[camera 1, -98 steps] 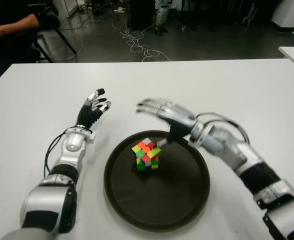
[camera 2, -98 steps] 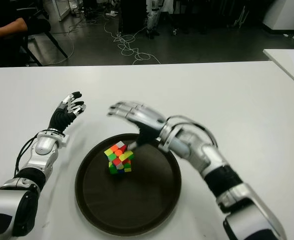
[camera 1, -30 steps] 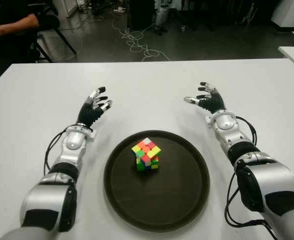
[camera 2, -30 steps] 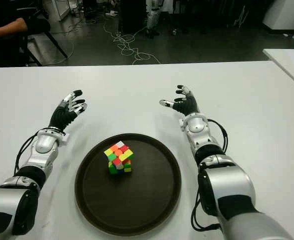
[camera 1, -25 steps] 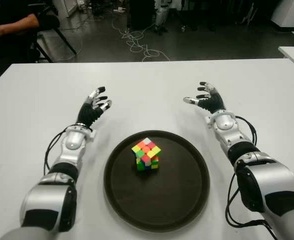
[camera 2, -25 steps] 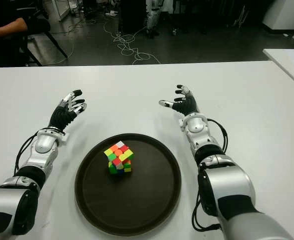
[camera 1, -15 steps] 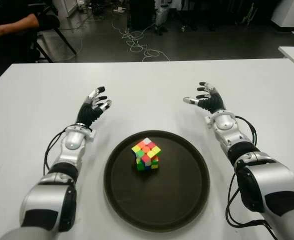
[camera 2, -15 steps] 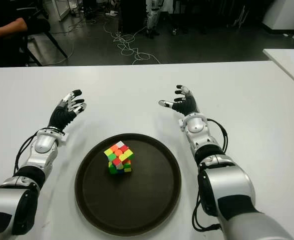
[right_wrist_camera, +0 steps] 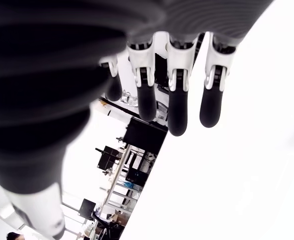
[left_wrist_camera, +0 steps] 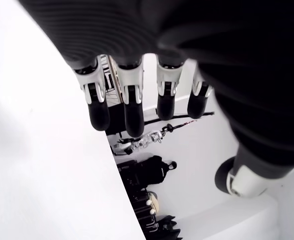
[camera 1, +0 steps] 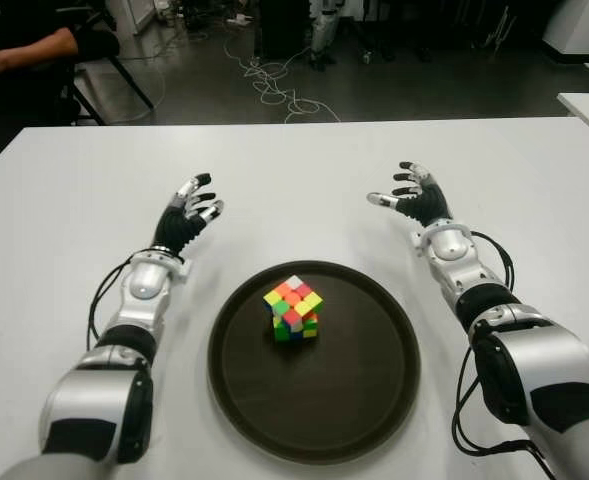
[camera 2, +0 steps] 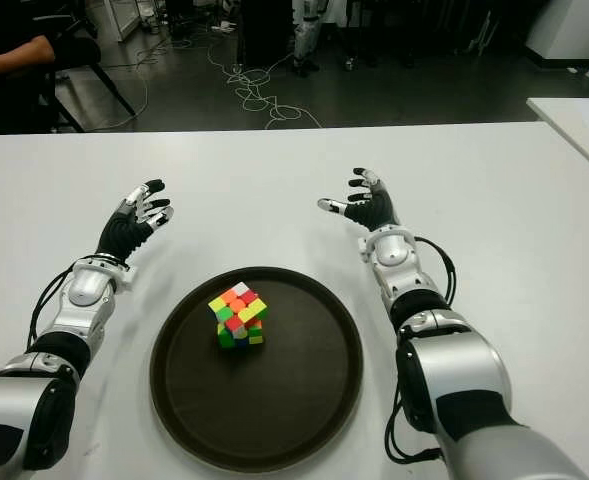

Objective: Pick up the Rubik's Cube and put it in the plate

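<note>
Low in the centre of the eye views, the dark round plate [camera 1: 374, 420] is sitting on the white table [camera 1: 304, 170], and the Rubik's Cube [camera 1: 293, 309] is resting inside it, a little up and left of the plate's middle, so the task is looking complete. Higher up, the left hand [camera 1: 186, 217] is showing at the left of the plate and the right hand [camera 1: 414, 202] at the upper right, both well apart from the cube, fingers spread and holding nothing. At the top left a person's arm [camera 1: 19, 50] is showing, with cables [camera 1: 274, 90] lying on the floor beyond. I am judging little risk remaining: only an arm sweeping inward could be nudging the plate or tipping the cube out. No readable writing or brand is showing anywhere.
</note>
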Controlling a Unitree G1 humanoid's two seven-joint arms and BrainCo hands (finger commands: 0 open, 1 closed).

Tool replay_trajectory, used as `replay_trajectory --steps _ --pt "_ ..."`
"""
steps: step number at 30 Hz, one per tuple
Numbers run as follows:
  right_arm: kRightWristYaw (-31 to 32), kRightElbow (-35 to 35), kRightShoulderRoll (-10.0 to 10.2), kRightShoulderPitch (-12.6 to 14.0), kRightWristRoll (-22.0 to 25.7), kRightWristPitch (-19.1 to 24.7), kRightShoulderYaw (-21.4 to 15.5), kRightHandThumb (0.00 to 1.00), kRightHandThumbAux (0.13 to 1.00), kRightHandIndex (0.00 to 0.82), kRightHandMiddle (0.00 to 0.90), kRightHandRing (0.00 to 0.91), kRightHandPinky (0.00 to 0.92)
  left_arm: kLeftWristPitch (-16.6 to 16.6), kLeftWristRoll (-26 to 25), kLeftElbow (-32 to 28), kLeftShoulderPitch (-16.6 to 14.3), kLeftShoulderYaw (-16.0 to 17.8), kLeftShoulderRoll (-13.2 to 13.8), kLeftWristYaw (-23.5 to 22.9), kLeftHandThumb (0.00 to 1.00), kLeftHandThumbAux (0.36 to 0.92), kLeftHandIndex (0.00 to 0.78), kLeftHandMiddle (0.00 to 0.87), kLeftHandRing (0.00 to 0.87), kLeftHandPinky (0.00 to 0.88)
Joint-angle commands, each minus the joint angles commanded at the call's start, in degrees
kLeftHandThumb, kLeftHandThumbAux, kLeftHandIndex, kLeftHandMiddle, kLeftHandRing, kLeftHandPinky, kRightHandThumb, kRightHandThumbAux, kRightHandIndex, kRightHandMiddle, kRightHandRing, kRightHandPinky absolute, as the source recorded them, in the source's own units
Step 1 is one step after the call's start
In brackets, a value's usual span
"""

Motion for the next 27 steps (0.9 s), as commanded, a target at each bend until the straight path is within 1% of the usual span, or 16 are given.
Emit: replay_trajectory --steps 4,10,15,19,23,27 --pt "-0.11 -0.01 0.0 0.07 0.1 -0.28 -0.08 0.021 0.749 0.148 0.236 0.277 0.315 -0.06 -0.13 -0.11 0.09 0.08 -0.05 -0.16 0.171 0.603 0.088 0.116 0.145 0.186" --pt "-0.58 -0.08 -0.04 0.13 -0.05 -0.61 0.04 0.004 0.747 0.15 0.235 0.275 0.308 -0.05 -0.38 -0.28 0.16 0.29 -0.13 -0.23 0.176 0.605 0.09 0.119 0.147 0.186" --pt "-1.46 -0.28 -0.1 0.25 -0.2 -1.19 0.16 0.0 0.734 0.149 0.236 0.278 0.321 0.03 -0.31 -0.45 0.23 0.28 -0.04 -0.47 0.164 0.595 0.083 0.112 0.142 0.18" --pt "-1.96 -0.85 -0.17 0.23 0.58 -2.09 -0.54 0.016 0.736 0.154 0.243 0.286 0.338 -0.05 -0.21 -0.53 0.29 0.24 0.21 -0.65 0.165 0.588 0.083 0.11 0.139 0.173" --pt "-2.01 -3.01 -0.67 0.54 2.02 -4.59 -1.75 0.031 0.736 0.159 0.251 0.292 0.35 -0.51 -0.5 -0.64 0.45 0.49 0.22 -0.83 0.17 0.591 0.089 0.119 0.146 0.176" --pt "-2.21 -6.69 -0.76 2.53 3.26 -8.13 -2.67 0.04 0.729 0.161 0.256 0.296 0.358 -1.2 -0.8 -0.97 0.61 0.82 0.26 -1.02 0.171 0.586 0.094 0.128 0.15 0.177"
